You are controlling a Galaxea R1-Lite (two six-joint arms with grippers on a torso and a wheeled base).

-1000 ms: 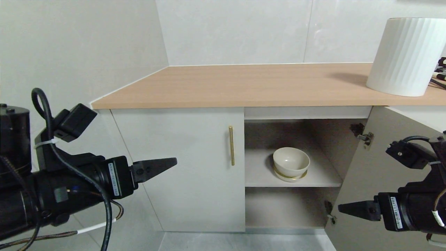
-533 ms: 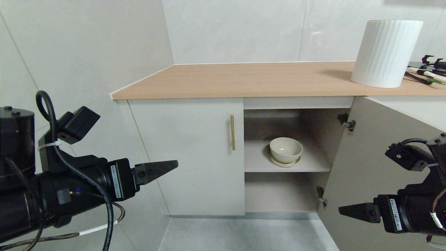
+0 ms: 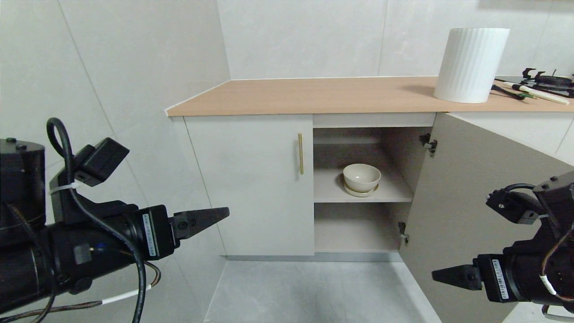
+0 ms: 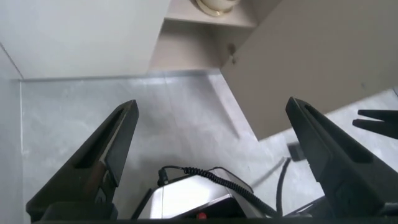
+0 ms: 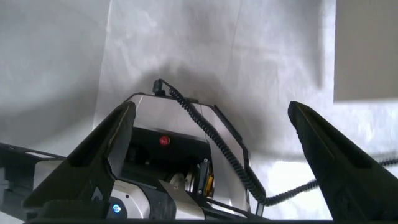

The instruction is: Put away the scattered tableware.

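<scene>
While both arms hung in front of the cabinet (image 3: 314,134), the bowl (image 3: 362,176) sat about midway along the upper shelf (image 3: 394,195), close to its front edge and well apart from either end effector. It lay beyond and above the left end effector (image 3: 222,213), which pointed toward the closed door (image 3: 251,188), and farther still from the right end effector (image 3: 441,275), which hung low in front of the open door (image 3: 466,188). The bowl was cream-coloured, round and deep, upright with its mouth up, and it rested on a pale saucer (image 3: 358,193) whose edge showed just past its foot. From the left wrist view its underside and the saucer (image 4: 216,5) appeared at the shelf's front edge.

The left end effector (image 4: 211,104) was spread wide and held nothing. The right end effector (image 5: 211,107) was likewise spread wide, with nothing between its fingers.

A slim gold handle (image 3: 300,153) ran upright along the closed door's edge, just beside the opening. Below the bowl's shelf lay the lower shelf (image 3: 354,233), and grey floor (image 3: 314,291) spread in front. On the wooden tabletop (image 3: 323,95) above, a ribbed white vessel (image 3: 470,65) stood near the right end, with several utensils (image 3: 538,87) beside it.
</scene>
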